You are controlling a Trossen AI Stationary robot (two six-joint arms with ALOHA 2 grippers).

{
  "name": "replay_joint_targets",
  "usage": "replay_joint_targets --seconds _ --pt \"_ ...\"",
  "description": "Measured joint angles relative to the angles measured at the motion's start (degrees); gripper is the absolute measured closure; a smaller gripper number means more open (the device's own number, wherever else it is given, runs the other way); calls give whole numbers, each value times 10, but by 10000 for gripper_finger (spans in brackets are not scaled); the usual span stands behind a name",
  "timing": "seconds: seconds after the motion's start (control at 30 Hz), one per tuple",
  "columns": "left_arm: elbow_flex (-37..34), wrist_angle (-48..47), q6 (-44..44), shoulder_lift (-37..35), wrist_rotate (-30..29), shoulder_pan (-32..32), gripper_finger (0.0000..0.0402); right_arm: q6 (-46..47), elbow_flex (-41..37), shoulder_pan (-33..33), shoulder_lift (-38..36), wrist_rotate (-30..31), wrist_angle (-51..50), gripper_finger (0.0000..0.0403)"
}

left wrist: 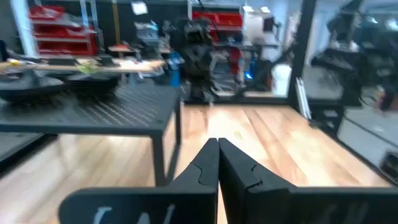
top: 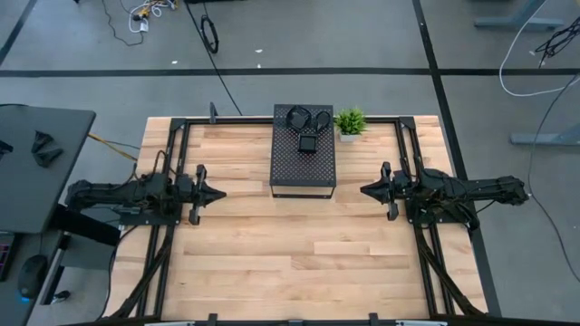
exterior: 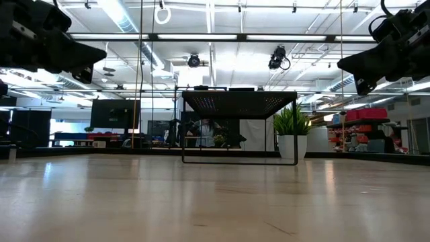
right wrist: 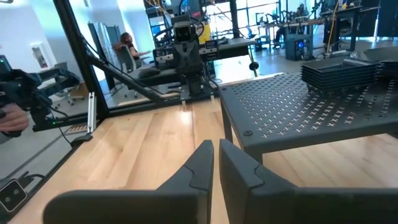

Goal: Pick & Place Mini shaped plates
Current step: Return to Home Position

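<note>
The plates [top: 308, 143] all sit on top of the shelf [top: 304, 172], a black metal stand with a flat perforated top and thin legs, at the back middle of the table [top: 272, 263]. From above they form three glossy black piles: two rounded, drop-like ones side by side at the rear edge, and a square pile just in front of them. The right wrist view shows the square pile as a neat stack of thin rims; the left wrist view shows the rounded piles low and shallow. A small leafy green plant [top: 350, 122] in a white pot stands just beside the shelf's rear right corner. The table is pale wood planking with visible grain, edged by a black frame. The left gripper [top: 217, 193] hangs above the table's left side, well apart from the shelf, its dark pointed fingers pressed together and holding nothing. The right gripper [top: 367, 190] mirrors it on the right side, fingers drawn together with only a thin slit between them, also empty
</note>
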Motion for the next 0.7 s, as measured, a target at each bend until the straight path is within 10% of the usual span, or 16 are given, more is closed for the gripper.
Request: replay_joint_targets --seconds 0.7 --pt "-2 13 -17 60 34 3 379 0 0 3 -2 1 0 371"
